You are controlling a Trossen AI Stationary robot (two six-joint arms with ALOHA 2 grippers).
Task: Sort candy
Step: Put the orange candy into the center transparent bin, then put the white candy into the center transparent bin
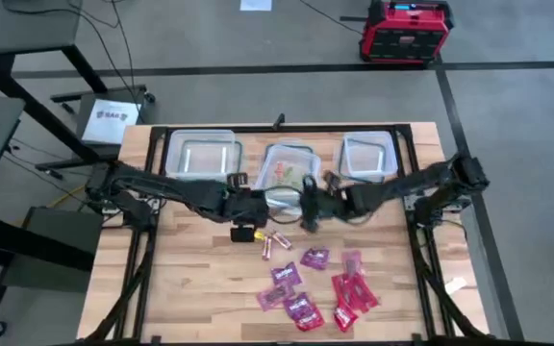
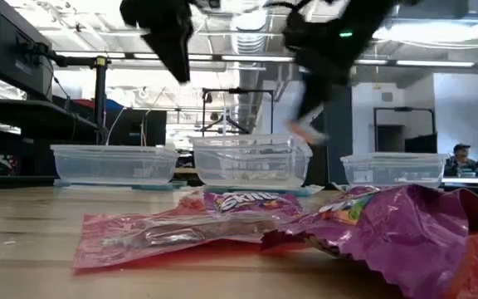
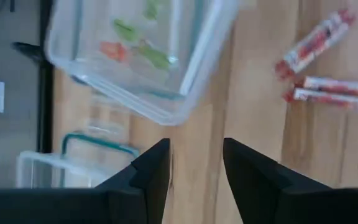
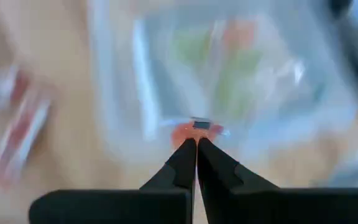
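Observation:
Shiny red and pink candy packets (image 1: 315, 284) lie in a pile on the near half of the table, and a few small stick candies (image 1: 275, 242) lie just beyond them. My left gripper (image 3: 194, 163) hangs open over bare wood beside the middle container (image 1: 289, 168), with nothing between its fingers. My right gripper (image 4: 196, 142) hovers at that container's near edge, shut on one small orange-red candy (image 4: 194, 129). The middle container (image 3: 138, 56) has green and orange pieces in it. My right gripper pinches the small orange-red candy (image 4: 199, 128) between its two fingertips, only at their free ends. The fingers slant downward. The candy (image 2: 304, 129) is lifted clear of the table, in front of the middle container.
Three clear containers stand in a row along the far edge: left (image 1: 200, 154), middle, right (image 1: 368, 156). Both arms reach in toward the table's middle, their grippers close together. Bare wood lies to the left of the candy pile (image 1: 200, 279).

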